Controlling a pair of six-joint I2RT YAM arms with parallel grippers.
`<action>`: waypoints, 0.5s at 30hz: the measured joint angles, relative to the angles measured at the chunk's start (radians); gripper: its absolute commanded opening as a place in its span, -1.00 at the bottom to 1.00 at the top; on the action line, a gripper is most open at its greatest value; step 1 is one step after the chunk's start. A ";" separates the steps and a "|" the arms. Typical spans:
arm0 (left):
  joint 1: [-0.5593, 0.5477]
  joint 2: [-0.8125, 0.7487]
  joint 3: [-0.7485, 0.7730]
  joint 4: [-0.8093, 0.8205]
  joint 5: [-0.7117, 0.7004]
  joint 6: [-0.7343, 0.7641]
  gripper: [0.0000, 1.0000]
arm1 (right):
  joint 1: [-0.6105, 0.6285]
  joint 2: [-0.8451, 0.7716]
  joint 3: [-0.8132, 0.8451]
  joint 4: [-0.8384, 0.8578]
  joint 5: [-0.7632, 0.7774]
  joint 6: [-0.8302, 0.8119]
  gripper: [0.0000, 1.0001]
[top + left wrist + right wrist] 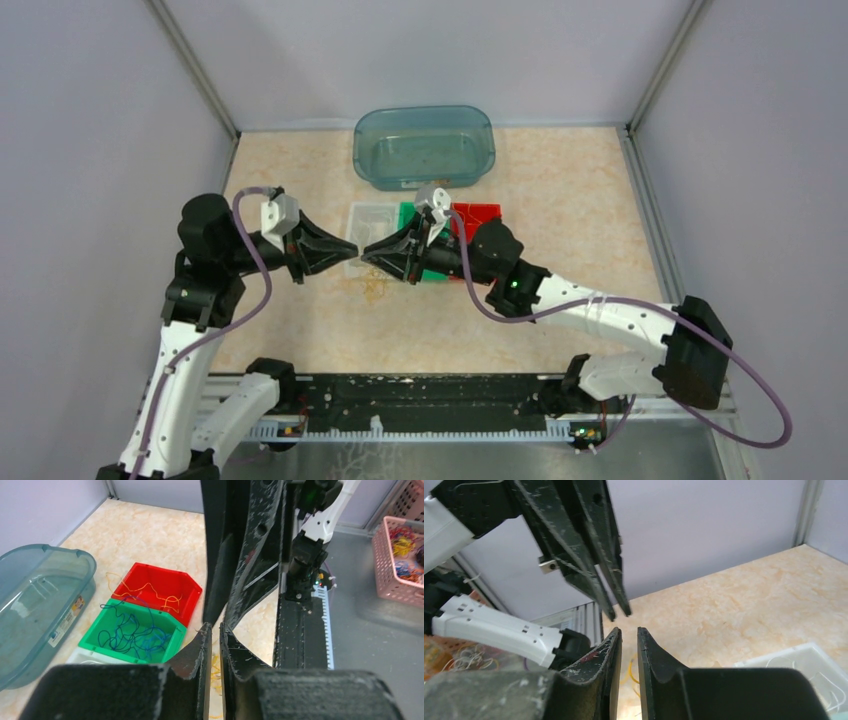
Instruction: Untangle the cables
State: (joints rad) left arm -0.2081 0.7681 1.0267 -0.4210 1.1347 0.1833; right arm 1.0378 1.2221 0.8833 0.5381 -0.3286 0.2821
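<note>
My left gripper (356, 249) and right gripper (366, 252) meet tip to tip above the table. Each shows only a narrow gap between its fingers, and I see nothing clearly held in either. In the left wrist view the left gripper (214, 626) points at the right one's fingers (235, 580). In the right wrist view the right gripper (629, 630) faces the left fingers (594, 575). A small tangle of yellow cables (375, 290) lies on the table below the tips (216, 667) (630, 672). Blue cables (132, 632) lie in the green bin, yellow-orange ones (150, 592) in the red bin.
A green bin (172, 647), a red bin (192, 587) and a clear tray (362, 225) stand together behind the grippers. A teal tub (424, 147) sits at the back. A pink basket (400, 565) of coloured wires stands off the table, beyond the black rail (420, 400).
</note>
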 measured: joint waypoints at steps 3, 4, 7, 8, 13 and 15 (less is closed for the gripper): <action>0.000 0.006 0.014 0.025 0.010 -0.061 -0.70 | 0.000 0.014 -0.009 0.031 0.061 0.002 -0.55; 0.000 0.007 0.018 0.032 0.013 -0.082 -0.70 | 0.001 0.016 -0.015 0.046 0.080 0.003 -0.55; 0.000 0.010 0.021 0.065 0.023 -0.155 -0.71 | 0.003 0.025 -0.034 0.100 0.133 0.002 -0.54; 0.000 0.010 0.021 0.080 0.024 -0.181 -0.72 | 0.005 0.032 -0.034 0.114 0.142 0.003 -0.55; 0.000 0.011 0.031 0.131 0.028 -0.253 -0.73 | 0.021 0.076 -0.052 0.172 0.155 0.003 -0.50; 0.000 0.011 0.039 0.126 0.027 -0.236 -0.74 | 0.025 0.076 -0.074 0.177 0.155 0.009 -0.23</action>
State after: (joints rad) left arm -0.2081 0.7792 1.0660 -0.2947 1.1618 -0.0528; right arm 1.0630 1.2984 0.8093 0.7147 -0.1738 0.2913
